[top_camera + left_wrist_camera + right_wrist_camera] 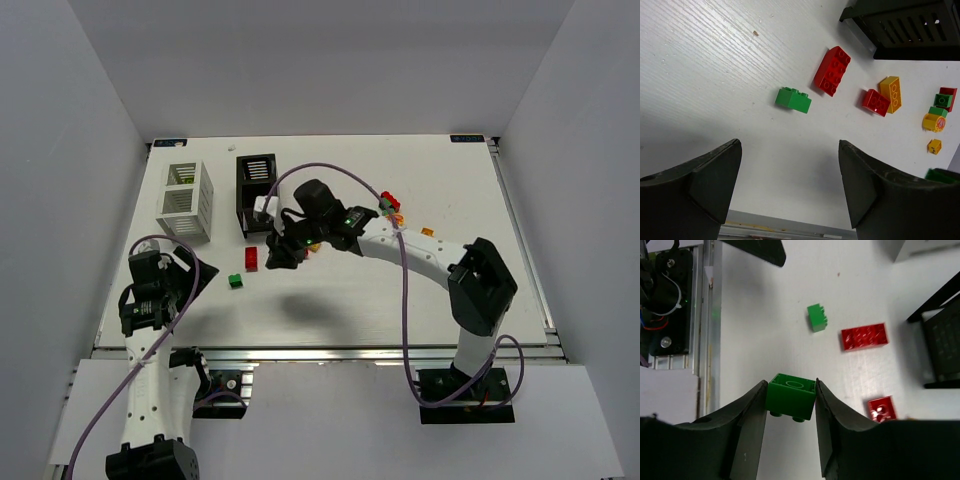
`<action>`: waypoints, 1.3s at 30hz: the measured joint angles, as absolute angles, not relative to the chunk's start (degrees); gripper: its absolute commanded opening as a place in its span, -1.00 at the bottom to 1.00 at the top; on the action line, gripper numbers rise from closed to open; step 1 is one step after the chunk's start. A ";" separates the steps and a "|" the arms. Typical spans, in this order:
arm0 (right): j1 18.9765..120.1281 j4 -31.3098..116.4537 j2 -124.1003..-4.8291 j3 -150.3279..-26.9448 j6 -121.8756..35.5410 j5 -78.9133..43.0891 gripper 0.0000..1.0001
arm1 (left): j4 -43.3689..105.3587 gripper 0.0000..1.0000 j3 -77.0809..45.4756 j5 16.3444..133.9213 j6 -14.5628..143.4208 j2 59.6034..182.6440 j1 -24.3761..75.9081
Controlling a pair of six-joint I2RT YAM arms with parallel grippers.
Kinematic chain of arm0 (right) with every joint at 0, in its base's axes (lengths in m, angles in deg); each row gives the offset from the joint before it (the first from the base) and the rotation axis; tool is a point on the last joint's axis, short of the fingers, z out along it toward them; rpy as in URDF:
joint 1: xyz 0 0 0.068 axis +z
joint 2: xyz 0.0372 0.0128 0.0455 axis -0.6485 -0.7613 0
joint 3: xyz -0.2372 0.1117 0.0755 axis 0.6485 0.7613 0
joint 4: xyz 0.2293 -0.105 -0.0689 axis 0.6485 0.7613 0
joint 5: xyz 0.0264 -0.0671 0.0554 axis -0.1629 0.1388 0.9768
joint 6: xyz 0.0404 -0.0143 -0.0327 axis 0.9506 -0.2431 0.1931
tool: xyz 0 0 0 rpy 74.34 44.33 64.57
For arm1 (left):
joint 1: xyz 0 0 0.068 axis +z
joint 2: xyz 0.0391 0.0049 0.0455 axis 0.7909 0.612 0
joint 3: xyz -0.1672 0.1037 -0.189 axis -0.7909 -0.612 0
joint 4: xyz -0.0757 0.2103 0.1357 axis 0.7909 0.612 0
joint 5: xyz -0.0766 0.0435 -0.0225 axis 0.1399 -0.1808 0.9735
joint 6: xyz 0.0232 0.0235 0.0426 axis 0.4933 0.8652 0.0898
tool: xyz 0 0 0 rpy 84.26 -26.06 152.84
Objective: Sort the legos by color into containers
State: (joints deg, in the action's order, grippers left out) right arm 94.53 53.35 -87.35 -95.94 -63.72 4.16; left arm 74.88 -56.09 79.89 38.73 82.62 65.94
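Green brick (pixel 790 399) sits clamped in your right end effector (pixel 790 387), near the black container (pixel 243 200); next, lift and carry it wherever green belongs. Left end effector (pixel 789 145) hangs released.

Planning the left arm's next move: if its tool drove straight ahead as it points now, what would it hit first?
Probably the bare table, just short of the small green brick; depth is unclear.
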 measured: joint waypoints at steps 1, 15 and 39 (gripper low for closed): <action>93.81 53.40 -87.19 -96.57 -65.03 5.08 -1.00 | 74.77 0.75 -56.16 79.97 38.73 82.62 65.96; 85.24 48.41 -100.05 -123.08 -62.74 3.59 -1.00 | 74.66 0.75 -56.42 80.24 38.73 82.62 65.98; 81.59 33.46 -120.53 -135.15 -40.94 -12.14 -0.68 | 74.64 0.75 -56.42 80.87 38.73 83.10 66.46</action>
